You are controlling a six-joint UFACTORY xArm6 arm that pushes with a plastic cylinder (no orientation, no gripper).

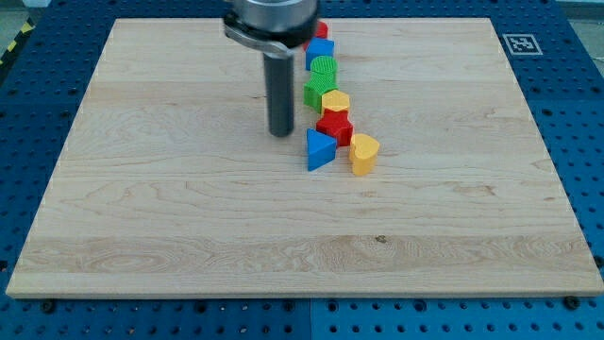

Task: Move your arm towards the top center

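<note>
Tip (281,133) of the fingerless rod, holding nothing, rests just left of the block column running from the table's (142,236) top edge; heading top center, drifting right would likely scatter the green block (322,70).

No words, brand names or numbers can be read anywhere in the view. One sign is seen: a small square black-and-white fiducial marker (518,42), patterned like a coded tag, which is set at the far right corner of the wooden board (189,208). Its pattern is too small for any code to be made out. No lettering is borne by the coloured blocks, by the dark rod or by the blue perforated table (576,113) around the board
</note>
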